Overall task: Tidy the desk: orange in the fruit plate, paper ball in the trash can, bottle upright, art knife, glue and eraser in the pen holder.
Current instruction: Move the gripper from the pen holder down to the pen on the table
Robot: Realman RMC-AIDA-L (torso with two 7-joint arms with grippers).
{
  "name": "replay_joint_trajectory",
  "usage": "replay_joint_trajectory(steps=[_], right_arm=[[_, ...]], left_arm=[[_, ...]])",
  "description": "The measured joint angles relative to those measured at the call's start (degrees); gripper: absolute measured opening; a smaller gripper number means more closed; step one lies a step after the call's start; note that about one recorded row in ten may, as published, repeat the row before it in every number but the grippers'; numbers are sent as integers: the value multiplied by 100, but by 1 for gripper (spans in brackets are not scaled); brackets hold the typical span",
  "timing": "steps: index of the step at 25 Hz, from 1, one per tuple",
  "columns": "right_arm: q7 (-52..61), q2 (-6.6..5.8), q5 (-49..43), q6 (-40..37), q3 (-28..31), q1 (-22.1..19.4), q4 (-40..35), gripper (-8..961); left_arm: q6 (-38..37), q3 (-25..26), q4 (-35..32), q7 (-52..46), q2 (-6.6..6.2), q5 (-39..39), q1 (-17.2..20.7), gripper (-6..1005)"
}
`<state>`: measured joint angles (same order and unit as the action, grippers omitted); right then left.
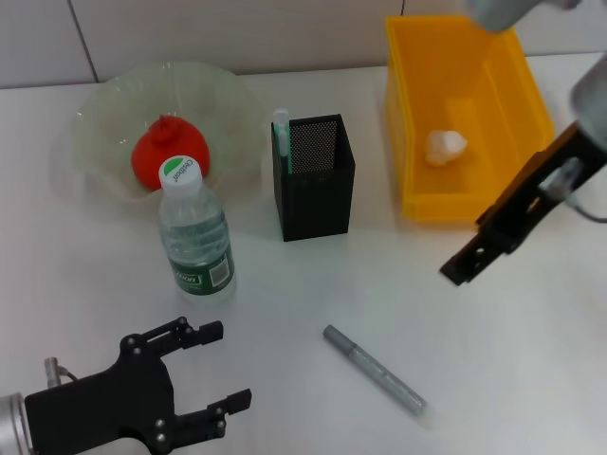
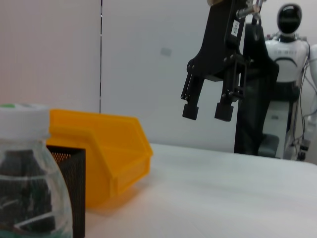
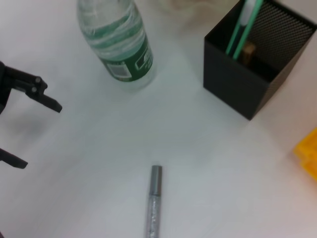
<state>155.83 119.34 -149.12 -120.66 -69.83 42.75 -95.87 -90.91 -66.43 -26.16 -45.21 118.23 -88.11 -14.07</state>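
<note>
Currently listed: art knife (image 1: 375, 369) lying lower centre, 1 water bottle (image 1: 194, 237) upright; left gripper (image 1: 214, 365) lower left and right gripper (image 2: 207, 110) both spread open, nothing held.

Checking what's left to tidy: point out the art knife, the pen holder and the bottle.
art knife (image 1: 375, 369), head view, middle of its grey body.
pen holder (image 1: 318, 199), head view, front wall.
bottle (image 1: 199, 248), head view, green label.

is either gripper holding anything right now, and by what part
Nothing is held. The left gripper is open near the bottle; the right gripper hangs open above the table.
</note>
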Motion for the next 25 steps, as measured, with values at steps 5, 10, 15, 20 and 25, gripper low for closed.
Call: replay_joint_trajectory(steps=[5,10,15,20,25], right_arm=[[340,19,202,453,-340,133,643,786],[394,15,554,1108,-537,182,1374,786],[443,-6,623,1522,-1150,157,1586,785],[1148,13,370,1555,-1837,311,1595,783],[1383,58,512,1617,-2144,339,1684,778]], left_arm=[[23,-30,-115,-46,-13,-102,-53,782],[47,4,-202,-75,-15,-278,-73,782],[67,14,-218,-76,-18,-317,-39,782],[99,26,-209,-49,-14,-321,-3,782],[254,90,-179,-28,6,-321,9,782]])
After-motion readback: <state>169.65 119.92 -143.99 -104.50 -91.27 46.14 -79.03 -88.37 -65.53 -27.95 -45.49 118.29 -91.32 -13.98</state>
